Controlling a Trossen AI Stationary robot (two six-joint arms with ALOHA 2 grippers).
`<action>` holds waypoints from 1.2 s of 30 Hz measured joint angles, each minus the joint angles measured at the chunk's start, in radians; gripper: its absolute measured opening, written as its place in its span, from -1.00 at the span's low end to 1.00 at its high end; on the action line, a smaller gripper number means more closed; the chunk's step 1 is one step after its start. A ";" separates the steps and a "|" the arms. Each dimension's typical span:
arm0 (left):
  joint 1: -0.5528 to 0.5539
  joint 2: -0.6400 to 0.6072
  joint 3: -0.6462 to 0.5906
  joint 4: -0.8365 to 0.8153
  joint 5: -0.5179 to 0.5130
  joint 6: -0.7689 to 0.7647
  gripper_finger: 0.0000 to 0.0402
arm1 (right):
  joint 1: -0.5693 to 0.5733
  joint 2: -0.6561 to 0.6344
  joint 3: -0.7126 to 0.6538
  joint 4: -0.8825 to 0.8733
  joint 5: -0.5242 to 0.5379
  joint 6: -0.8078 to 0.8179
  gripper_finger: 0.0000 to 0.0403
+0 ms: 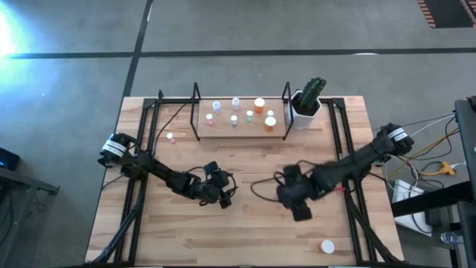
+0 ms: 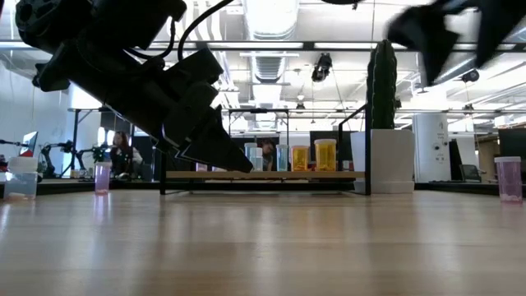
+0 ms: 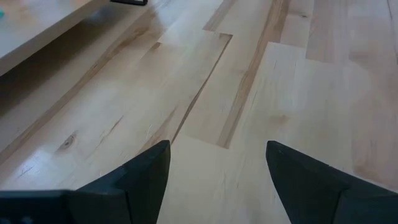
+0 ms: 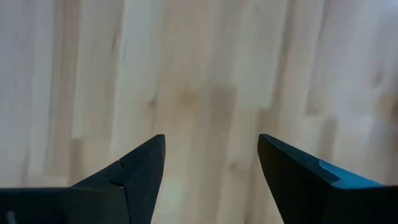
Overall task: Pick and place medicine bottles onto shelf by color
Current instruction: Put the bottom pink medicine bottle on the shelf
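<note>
The shelf (image 1: 242, 130), a light-wood board in black uprights, stands at the table's far middle. Several medicine bottles (image 1: 259, 105) stand upright on it; orange and blue ones (image 2: 325, 154) show in the low view. One pink bottle (image 1: 170, 137) stands on the table left of the shelf. An orange one stands near the front right edge. My left gripper (image 3: 217, 180) hovers open over bare wood in the table's middle (image 1: 224, 196), slanting down. My right gripper (image 4: 211, 174) is open above bare wood, right of centre (image 1: 297, 207).
A white square pot with a green cactus (image 1: 306, 104) stands right beside the shelf's right end. Black rails (image 1: 346, 149) run along the table's left and right sides. Bare tabletop (image 1: 253, 231) lies between the grippers and the near edge.
</note>
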 joint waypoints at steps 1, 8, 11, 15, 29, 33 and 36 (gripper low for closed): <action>0.000 0.000 0.000 0.000 0.000 0.000 0.24 | 0.024 -0.003 -0.018 -0.002 0.000 0.049 0.22; 0.000 0.000 0.000 0.007 0.000 0.000 0.24 | 0.184 -0.021 -0.155 -0.051 -0.002 0.419 0.18; 0.000 0.000 0.000 0.024 0.000 0.000 0.24 | 0.222 -0.046 -0.228 -0.116 0.001 0.561 0.12; 0.000 0.000 0.000 0.033 0.000 0.008 0.24 | 0.225 -0.113 -0.328 -0.194 0.029 0.692 0.01; 0.000 0.000 0.000 0.058 0.000 0.030 0.24 | -0.056 -0.534 -0.537 -0.225 0.134 0.820 -0.23; 0.000 0.000 0.000 0.058 0.000 0.031 0.24 | -0.146 -0.613 -0.577 -0.223 0.133 0.802 -0.21; 0.000 0.000 0.000 0.057 0.000 0.031 0.24 | -0.196 -0.639 -0.591 -0.200 0.126 0.757 -0.17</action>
